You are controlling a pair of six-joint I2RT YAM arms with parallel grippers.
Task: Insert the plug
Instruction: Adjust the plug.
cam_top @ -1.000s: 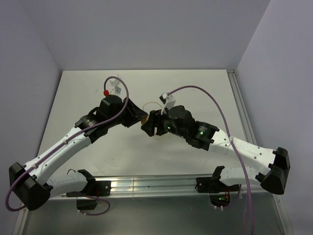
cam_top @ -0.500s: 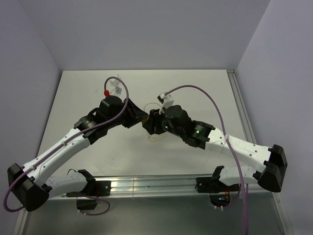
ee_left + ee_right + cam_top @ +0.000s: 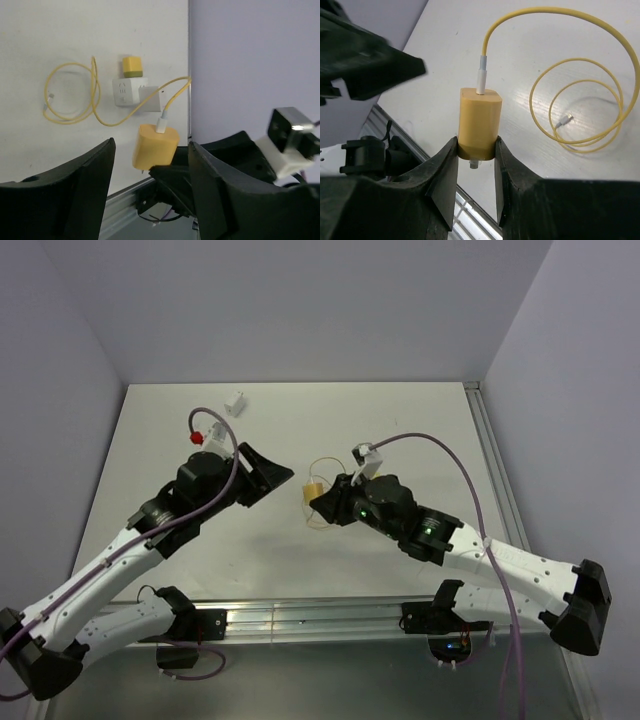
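I have the right fingers (image 3: 442, 172) closed on the yellow plug (image 3: 479, 122), pinching its lower sides, cable (image 3: 485, 42) end outward; the left fingers (image 3: 75, 195) stand open, empty, apart from it.

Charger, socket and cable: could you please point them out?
charger (image 3: 479, 122), right wrist view, middle of its body
socket (image 3: 129, 92), left wrist view, its white face
cable (image 3: 93, 85), left wrist view, strand left of socket

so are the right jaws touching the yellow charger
Touching. Right wrist view shows the right gripper, jaws pressed against both sides of the yellow charger.
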